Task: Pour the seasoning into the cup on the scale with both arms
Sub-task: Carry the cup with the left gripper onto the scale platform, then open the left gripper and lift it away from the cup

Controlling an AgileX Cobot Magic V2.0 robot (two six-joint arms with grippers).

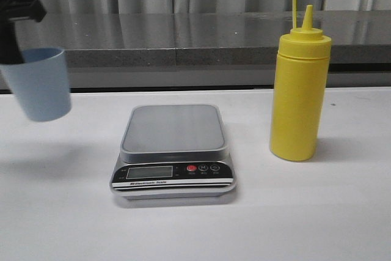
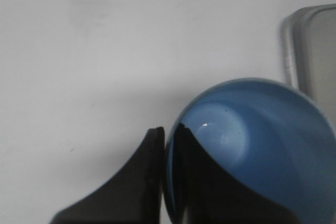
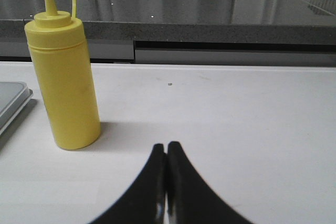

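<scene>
The pale blue cup (image 1: 38, 84) hangs tilted in the air at the far left, above the table and left of the scale (image 1: 173, 150). My left gripper (image 1: 11, 35) is shut on the cup's rim, one finger inside and one outside. In the left wrist view the gripper (image 2: 169, 132) pinches the cup's wall (image 2: 262, 145), and the scale's corner (image 2: 312, 51) shows beside it. The yellow seasoning bottle (image 1: 300, 99) stands upright to the right of the scale. In the right wrist view my right gripper (image 3: 166, 148) is shut and empty, well above the table, with the bottle (image 3: 64, 80) apart from it.
A dark grey counter ledge (image 1: 195, 38) runs along the back of the white table (image 1: 317, 212). The scale's platform is bare; its black front panel with display and red button (image 1: 191, 168) faces the front edge.
</scene>
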